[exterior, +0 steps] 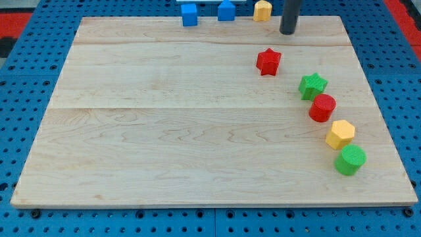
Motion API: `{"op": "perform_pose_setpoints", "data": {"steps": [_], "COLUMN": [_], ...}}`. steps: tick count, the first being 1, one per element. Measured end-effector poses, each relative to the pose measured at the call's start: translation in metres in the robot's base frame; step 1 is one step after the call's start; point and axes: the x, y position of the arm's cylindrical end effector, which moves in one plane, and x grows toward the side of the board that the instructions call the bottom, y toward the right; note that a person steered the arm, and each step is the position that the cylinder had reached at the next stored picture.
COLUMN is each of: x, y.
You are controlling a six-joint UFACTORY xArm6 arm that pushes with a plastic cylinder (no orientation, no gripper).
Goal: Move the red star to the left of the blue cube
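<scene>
The red star [268, 61] lies on the wooden board in the upper right part of the view. The blue cube [189, 14] sits at the board's top edge, left of the star. A second blue block [226, 10] stands to its right at the top edge. My tip [288, 31] is the lower end of the dark rod, just above and to the right of the red star, a small gap apart from it.
A yellow block [262, 10] is at the top edge left of the rod. Down the right side run a green star [313, 85], a red cylinder [322, 108], a yellow hexagonal block [341, 134] and a green cylinder [350, 160].
</scene>
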Motion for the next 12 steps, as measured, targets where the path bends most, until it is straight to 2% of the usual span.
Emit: {"op": "perform_pose_setpoints", "data": {"steps": [1,2,3,4,7,10,11,12], "x": [0.029,0.094,0.106,0.093,0.123,0.064,0.105,0.097], "y": [0.019,0.018,-0.009,-0.064,-0.131,-0.119,-0.075,-0.022]}}
